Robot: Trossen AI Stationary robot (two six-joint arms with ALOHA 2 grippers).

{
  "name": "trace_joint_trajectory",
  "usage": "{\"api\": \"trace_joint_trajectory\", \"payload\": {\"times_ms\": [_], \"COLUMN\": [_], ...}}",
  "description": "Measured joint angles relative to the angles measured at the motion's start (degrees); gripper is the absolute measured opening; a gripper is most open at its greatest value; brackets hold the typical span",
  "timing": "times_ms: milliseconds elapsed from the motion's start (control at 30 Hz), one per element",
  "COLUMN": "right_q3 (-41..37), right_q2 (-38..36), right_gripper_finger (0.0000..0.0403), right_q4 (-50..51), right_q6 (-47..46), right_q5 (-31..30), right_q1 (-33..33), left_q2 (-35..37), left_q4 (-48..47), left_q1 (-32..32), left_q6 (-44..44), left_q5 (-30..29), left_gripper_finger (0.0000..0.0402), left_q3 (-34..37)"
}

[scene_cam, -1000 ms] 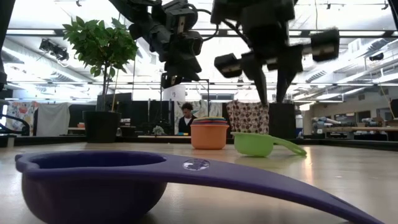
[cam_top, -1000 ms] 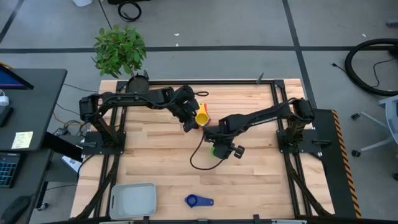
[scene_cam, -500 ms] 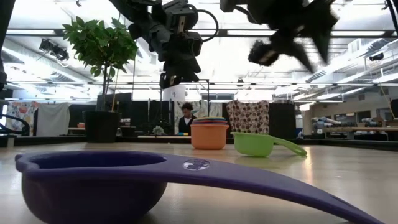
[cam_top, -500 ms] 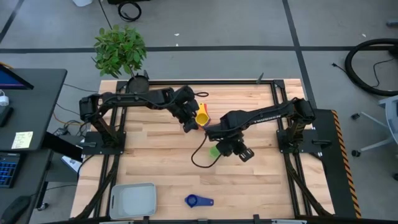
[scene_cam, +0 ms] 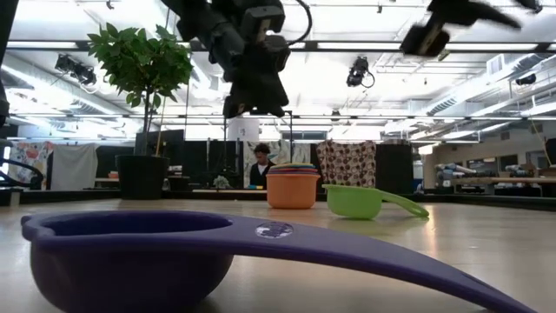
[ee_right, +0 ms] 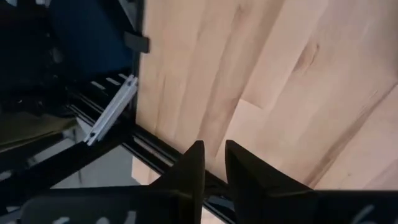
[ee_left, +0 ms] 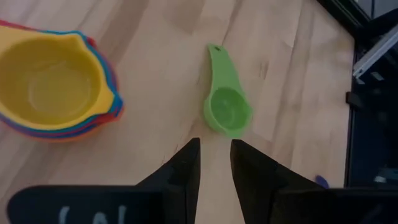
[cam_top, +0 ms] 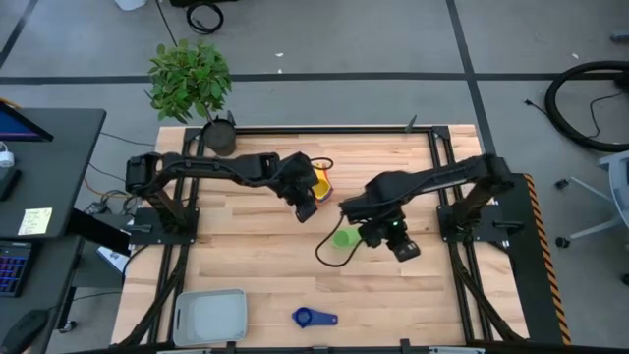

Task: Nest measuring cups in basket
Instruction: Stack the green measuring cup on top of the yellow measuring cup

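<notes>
Wooden tabletop (cam_top: 256, 251) had plenty of bare plank across the middle and front; clutter sat not only at the edges. Grey basket (cam_top: 210, 316) sat at the front-left corner, empty, with the dark blue cup (cam_top: 313, 317) just beside it near the front edge. Potted plant (cam_top: 194, 84) stood at the back-left corner.

Stack of nested cups (ee_left: 50, 87), yellow on top, sat toward the back centre. Green cup (cam_top: 342, 238) lay alone mid-table, well apart from the basket.

Left gripper (ee_left: 213, 162) hung above the table between the stack and the green cup — fingers (ee_left: 186, 163) a narrow gap apart, holding nothing.

Right gripper (ee_right: 212, 163) was raised over bare wood toward the table's edge, just beside the green cup in the high view — fingers nearly together, nothing between them.
</notes>
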State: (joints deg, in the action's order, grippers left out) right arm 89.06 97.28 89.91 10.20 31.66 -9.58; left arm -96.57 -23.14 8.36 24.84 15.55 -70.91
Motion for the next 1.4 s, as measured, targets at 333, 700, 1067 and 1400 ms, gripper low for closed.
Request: {"api": "trace_joint_trajectory", "payload": {"times_ms": [333, 700, 1067, 1400], "right_q3": [0.0, 0.0, 0.0, 0.0], "right_q2": [-16.9, -31.0, -37.4, -39.6], "right_gripper_finger": [0.0068, 0.0068, 0.0068, 0.0068], "right_q4": [-3.0, -12.5, -14.4, -14.4], "right_q6": [-11.3, -14.3, -8.9, -4.1], "right_q5": [-6.5, -16.6, -17.2, -17.2], "right_q1": [-0.9, -0.9, -0.9, -0.8], "left_q2": [0.0, -0.1, -1.8, -4.9], "left_q4": [7.3, -0.6, -33.2, -30.0], "left_q1": [-2.8, -2.8, -4.5, -5.7], "left_q6": [5.6, 11.5, 4.5, 2.0], "left_q5": [-3.9, -1.9, -11.3, -1.9], "left_gripper_finger": [0.008, 0.0005, 0.0002, 0.004], "left_q3": [0.0, -3.7, -24.3, -26.9]}}
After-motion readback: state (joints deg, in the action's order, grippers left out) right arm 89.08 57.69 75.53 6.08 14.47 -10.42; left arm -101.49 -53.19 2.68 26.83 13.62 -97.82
